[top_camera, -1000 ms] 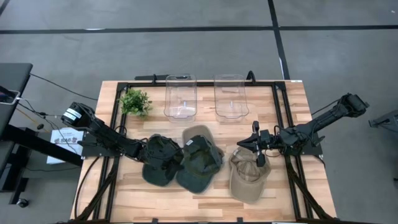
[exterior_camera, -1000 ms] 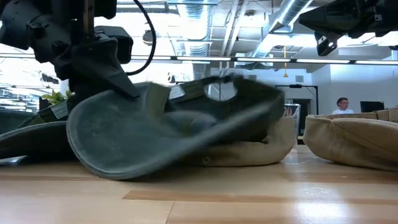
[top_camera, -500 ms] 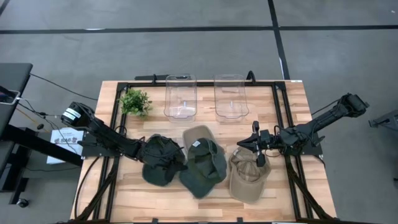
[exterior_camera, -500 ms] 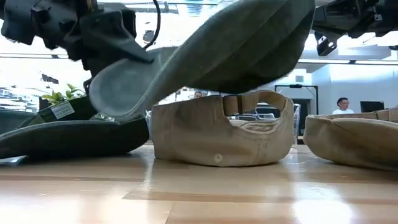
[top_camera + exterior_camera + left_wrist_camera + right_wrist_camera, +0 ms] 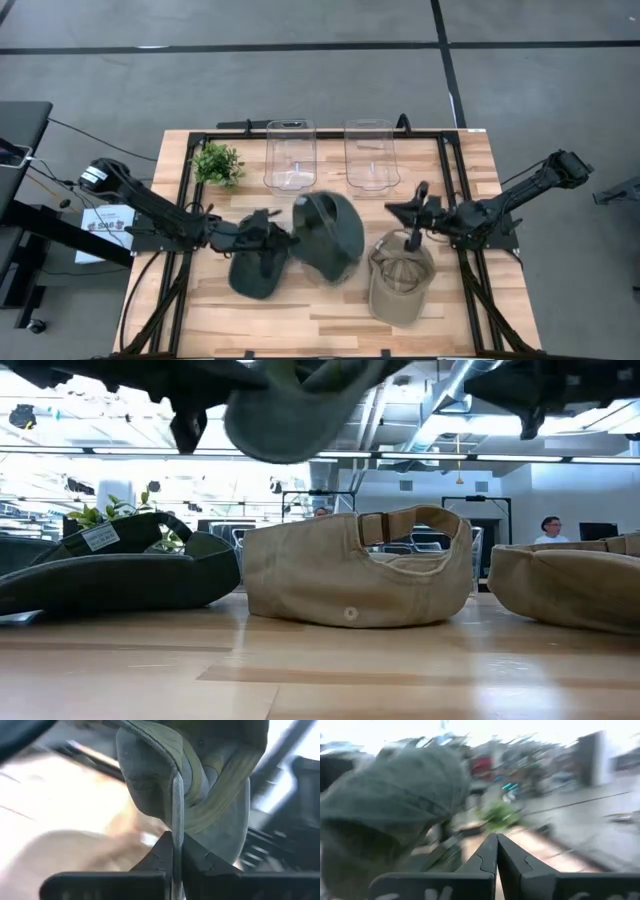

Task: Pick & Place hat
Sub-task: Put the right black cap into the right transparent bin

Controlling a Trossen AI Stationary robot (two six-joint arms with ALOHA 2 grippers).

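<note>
Left tool pinching green hat aloft.

Left hand lifted green hat clear of tan hat.

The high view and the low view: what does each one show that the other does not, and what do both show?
Only the high view shows two clear bins; both show the right gripper, shut and empty above a tan cap. Only the low view shows a second tan cap at the middle, and a person far behind. Both show the green cap lifted off the table by the left gripper, another dark cap and the small plant.
</note>
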